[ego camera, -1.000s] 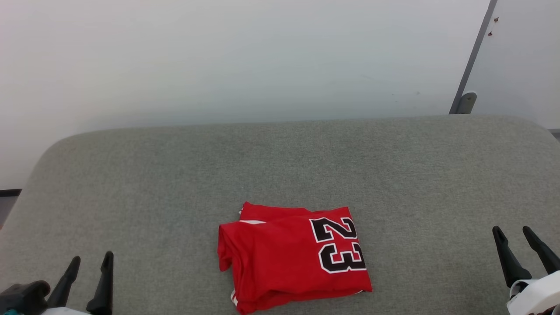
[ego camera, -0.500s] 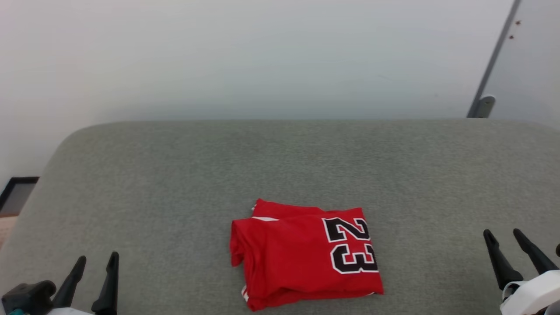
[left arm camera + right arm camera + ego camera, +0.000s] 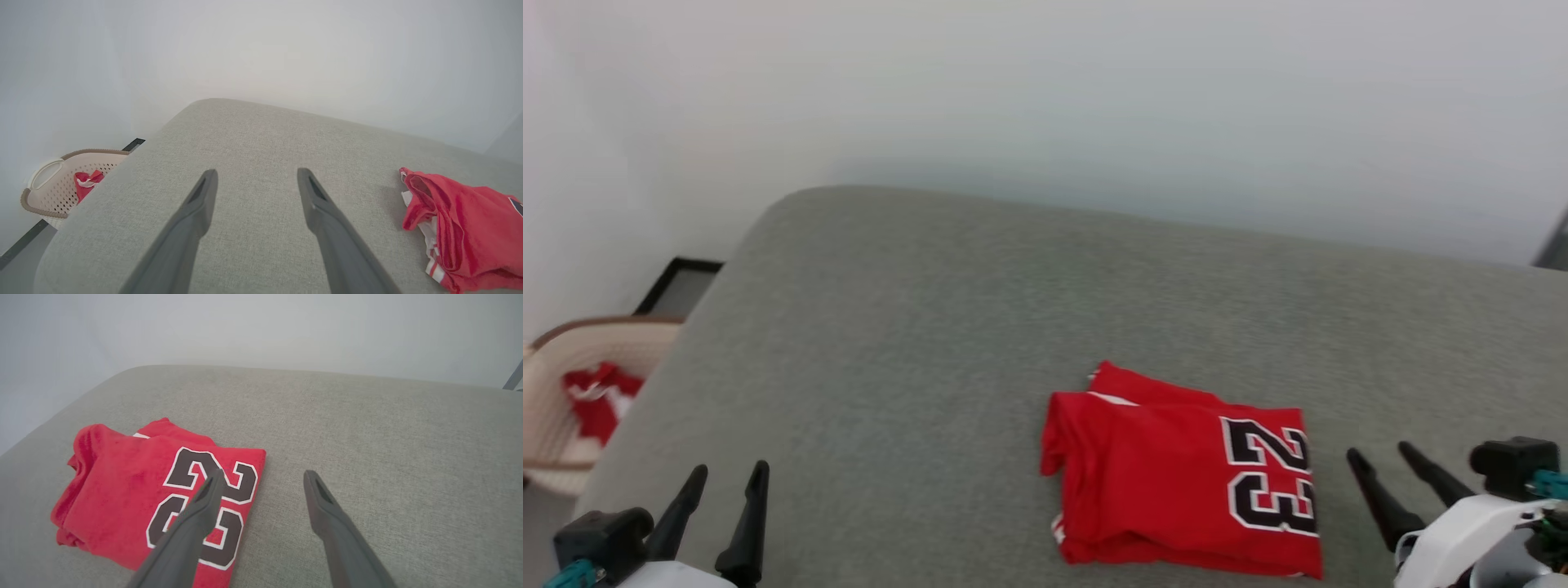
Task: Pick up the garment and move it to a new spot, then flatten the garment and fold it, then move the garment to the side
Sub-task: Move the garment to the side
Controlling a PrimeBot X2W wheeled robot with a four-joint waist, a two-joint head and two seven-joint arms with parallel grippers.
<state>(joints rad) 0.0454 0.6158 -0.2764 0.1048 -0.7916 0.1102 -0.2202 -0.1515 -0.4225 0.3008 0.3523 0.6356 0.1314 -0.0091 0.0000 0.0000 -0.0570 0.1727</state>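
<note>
Setting: you face a plain indoor room, home-like, arranged for folding laundry.
Evidence:
- bench (image 3: 915, 327), grey fabric cover, rounded corners
- bare white wall (image 3: 1094, 98) behind it
- perforated laundry basket (image 3: 57, 196) low beside its left end, holding a red-and-white cloth (image 3: 86, 181)
- folded red jersey (image 3: 1160, 474) on the bench

Home or test room: you cannot tell.

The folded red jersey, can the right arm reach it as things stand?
Probably yes: the right end effector is open right beside the jersey, with just grey cushion between them.
</note>
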